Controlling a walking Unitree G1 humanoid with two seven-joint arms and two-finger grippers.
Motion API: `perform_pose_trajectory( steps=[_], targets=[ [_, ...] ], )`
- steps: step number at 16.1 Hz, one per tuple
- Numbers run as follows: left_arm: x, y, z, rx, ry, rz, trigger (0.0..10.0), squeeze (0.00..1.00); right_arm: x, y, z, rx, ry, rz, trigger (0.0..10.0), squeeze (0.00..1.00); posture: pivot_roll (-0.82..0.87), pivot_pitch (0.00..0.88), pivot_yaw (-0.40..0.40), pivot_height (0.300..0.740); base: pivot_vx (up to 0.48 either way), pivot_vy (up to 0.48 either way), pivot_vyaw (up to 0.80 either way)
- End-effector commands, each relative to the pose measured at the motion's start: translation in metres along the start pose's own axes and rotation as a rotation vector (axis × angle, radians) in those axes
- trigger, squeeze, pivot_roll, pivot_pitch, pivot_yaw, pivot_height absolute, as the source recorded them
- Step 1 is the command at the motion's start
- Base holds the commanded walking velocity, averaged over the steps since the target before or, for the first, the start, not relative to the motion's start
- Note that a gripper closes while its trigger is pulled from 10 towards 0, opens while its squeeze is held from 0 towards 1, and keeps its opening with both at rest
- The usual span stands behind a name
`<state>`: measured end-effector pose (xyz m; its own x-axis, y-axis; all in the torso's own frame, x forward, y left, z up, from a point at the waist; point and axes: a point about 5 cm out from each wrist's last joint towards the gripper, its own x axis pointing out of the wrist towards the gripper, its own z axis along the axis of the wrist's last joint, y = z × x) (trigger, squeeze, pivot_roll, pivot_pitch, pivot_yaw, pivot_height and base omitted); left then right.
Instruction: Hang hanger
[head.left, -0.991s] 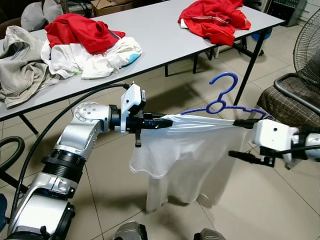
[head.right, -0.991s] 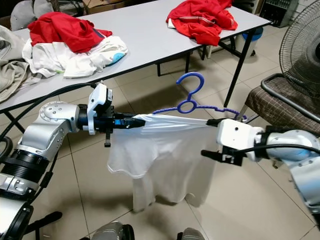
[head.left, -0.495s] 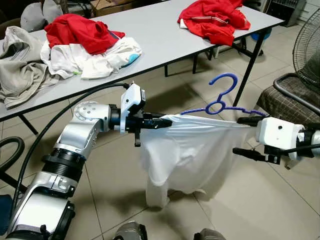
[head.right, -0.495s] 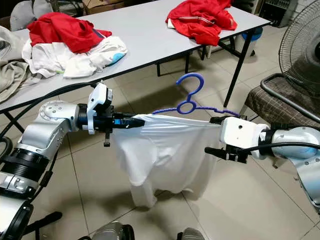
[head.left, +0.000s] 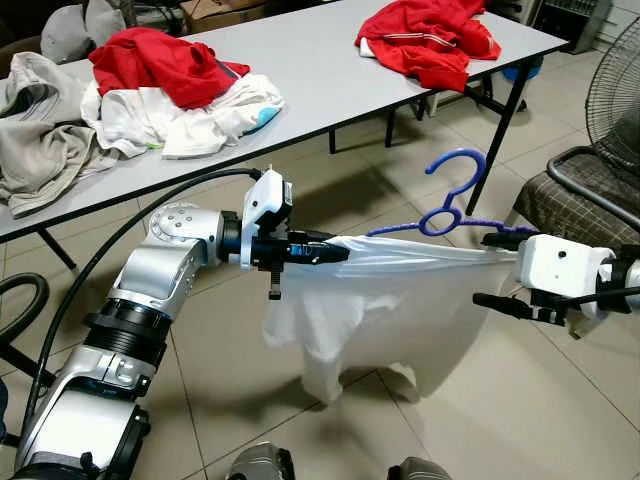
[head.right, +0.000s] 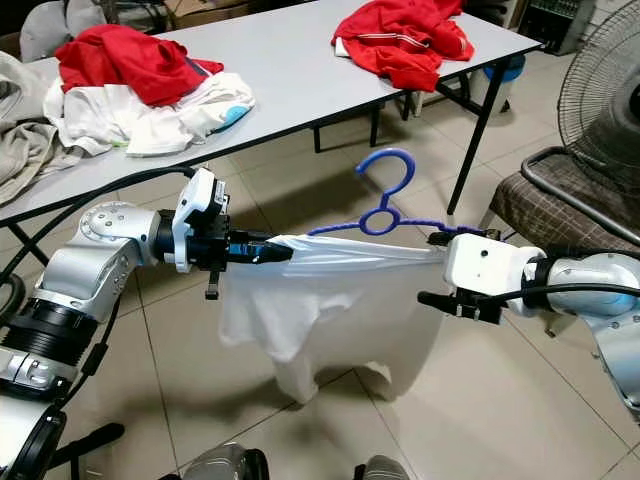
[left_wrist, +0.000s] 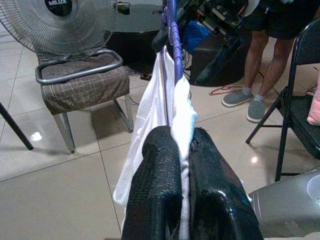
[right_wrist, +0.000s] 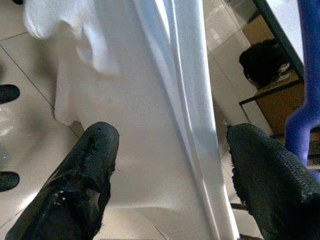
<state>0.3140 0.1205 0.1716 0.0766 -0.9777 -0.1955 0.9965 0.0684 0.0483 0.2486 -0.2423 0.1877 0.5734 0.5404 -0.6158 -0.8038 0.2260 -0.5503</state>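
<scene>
Left gripper (head.left: 335, 251) stays clamped on the white shirt (head.left: 385, 300); blue hanger (head.left: 452, 205) sits beside the wide-open right gripper (head.left: 490, 270), ready for hanging

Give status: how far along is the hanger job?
Done: white shirt is already on the blue hanger. In hand: left gripper pinches one shoulder end, jaws shut; right gripper is at the other end, jaws open. Left: the hook hangs on nothing; no rail in view.
</scene>
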Motion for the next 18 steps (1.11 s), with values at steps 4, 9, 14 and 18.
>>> perform_pose_trajectory(
  steps=[4, 9, 14, 18],
  targets=[
    [-0.0019, 0.0001, 0.0071, 0.033, -0.022, 0.002, 0.0, 0.00, -0.0005, 0.0025, 0.0050, -0.004, -0.030, 0.041, 8.9, 0.00, -0.18, 0.000, 0.068, 0.740, 0.000, 0.000, 0.00],
    [-0.0022, 0.0023, 0.0069, 0.037, -0.014, 0.023, 0.0, 0.00, 0.0005, 0.0033, 0.0091, 0.006, -0.061, 0.068, 0.0, 0.00, -0.18, 0.000, 0.068, 0.740, 0.000, 0.000, 0.00],
    [-0.0023, 0.0031, 0.0073, 0.040, -0.012, 0.026, 0.0, 0.00, 0.0009, 0.0048, 0.0085, 0.025, -0.064, 0.081, 0.0, 0.00, -0.18, 0.000, 0.068, 0.740, 0.000, 0.000, 0.00],
    [-0.0021, 0.0028, 0.0084, 0.041, -0.015, 0.019, 0.0, 0.00, 0.0004, 0.0069, 0.0062, 0.036, -0.054, 0.087, 0.0, 0.00, -0.18, 0.000, 0.072, 0.740, 0.000, 0.000, 0.00]
  ],
)
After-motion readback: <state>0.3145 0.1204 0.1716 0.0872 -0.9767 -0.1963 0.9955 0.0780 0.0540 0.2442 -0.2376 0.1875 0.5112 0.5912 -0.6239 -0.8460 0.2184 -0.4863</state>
